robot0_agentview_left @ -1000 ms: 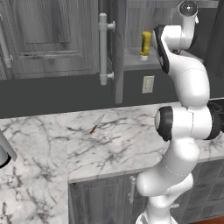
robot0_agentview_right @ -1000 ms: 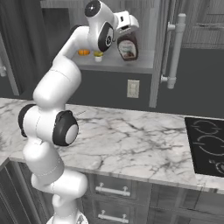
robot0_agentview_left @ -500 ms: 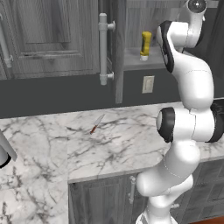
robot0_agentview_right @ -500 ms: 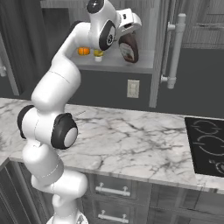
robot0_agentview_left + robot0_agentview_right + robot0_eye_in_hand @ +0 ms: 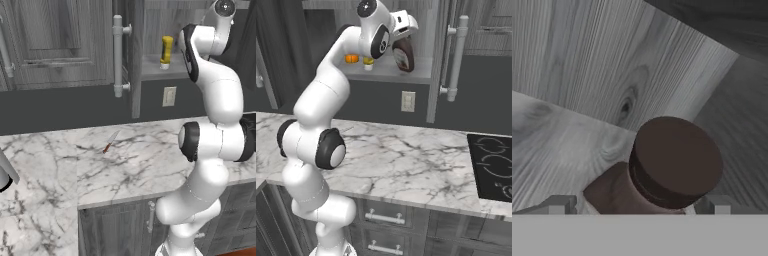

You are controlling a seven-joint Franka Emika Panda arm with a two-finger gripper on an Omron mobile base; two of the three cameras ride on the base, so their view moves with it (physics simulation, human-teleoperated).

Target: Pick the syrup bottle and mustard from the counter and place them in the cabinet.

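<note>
Left base view: the mustard stood upright on the shelf of the open cabinet, well off to the side of the claw; no writing on it could be read. A small red-handled knife lay on the marble table, far below.

Right base view: the syrup bottle was held tilted in the claw at the same shelf, with a small orange thing farther along the shelf; its pale label was unreadable.

Hand view: the claw's fingertips were closed on the bottle just below its dark cap, holding it.
</note>
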